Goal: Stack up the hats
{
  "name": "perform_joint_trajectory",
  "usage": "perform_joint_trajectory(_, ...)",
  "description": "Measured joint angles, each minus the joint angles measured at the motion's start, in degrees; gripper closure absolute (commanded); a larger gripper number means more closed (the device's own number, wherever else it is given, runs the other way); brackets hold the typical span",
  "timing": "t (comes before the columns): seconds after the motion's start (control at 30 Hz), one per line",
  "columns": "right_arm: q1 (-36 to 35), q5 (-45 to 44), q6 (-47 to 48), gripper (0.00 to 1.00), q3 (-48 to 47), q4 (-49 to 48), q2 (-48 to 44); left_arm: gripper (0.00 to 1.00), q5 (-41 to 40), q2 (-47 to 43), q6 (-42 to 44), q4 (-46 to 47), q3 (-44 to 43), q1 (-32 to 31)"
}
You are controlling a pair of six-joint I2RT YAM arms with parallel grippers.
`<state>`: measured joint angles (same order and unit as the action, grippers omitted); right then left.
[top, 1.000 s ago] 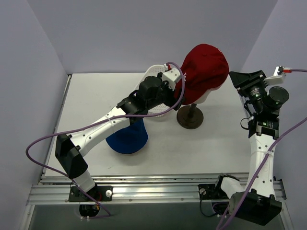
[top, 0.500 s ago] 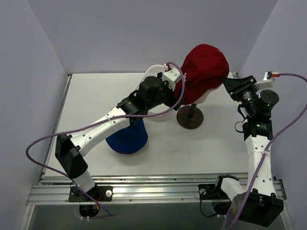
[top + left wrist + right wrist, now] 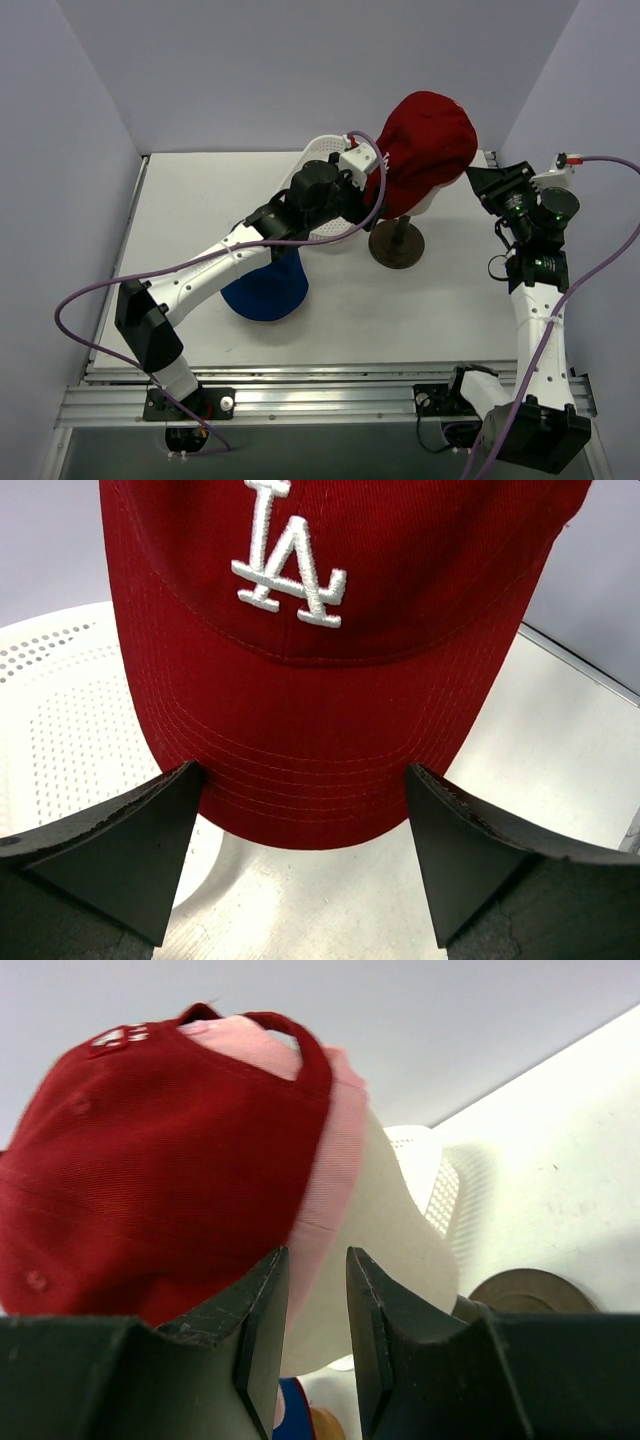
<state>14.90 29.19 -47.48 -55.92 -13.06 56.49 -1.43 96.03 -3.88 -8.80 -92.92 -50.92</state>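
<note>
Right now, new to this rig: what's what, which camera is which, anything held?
Two robot arms bolted to a table. The overhead picture looks down from behind them; the other two come from wrist cameras. A dark red LA cap sits over a pink cap on a mannequin head; a blue bucket hat lies on the table near a white perforated basket. The left tool is open astride the red brim, holding nothing. The right tool is nearly closed behind the caps; grip unclear.
</note>
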Motion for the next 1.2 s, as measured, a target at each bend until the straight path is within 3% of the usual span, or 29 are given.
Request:
perform_joint_trajectory(0.27, 0.0, -0.7, 2.0, 0.68, -4.7, 5.5, 0.5, 0.09, -0.1, 0.0, -0.4, 0.6, 1.0, -0.4)
perform_joint_trajectory(0.47, 0.0, -0.7, 4.7, 0.66, -9.2, 7.9, -0.9, 0.01, -1.6, -0.6, -0.3, -0.6, 0.9, -1.3)
perform_joint_trajectory(0.57, 0.0, -0.7, 6.0, 0.65, -9.2, 9.9, -2.0, 0.06, -2.6, -2.0, -0.4, -2.4, 0.7, -1.6)
perform_joint_trajectory(0.9, 0.0, -0.5, 9.2, 0.61, -12.8, 13.5, -0.7, 0.06, -6.9, -16.6, -1.2, -4.5, 2.6, -1.8)
perform_joint_trajectory(1.2, 0.0, -1.6, 9.4, 0.64, -17.0, 11.5, 7.5, 0.06, -13.4, -25.7, -4.6, -3.9, 15.9, -1.9)
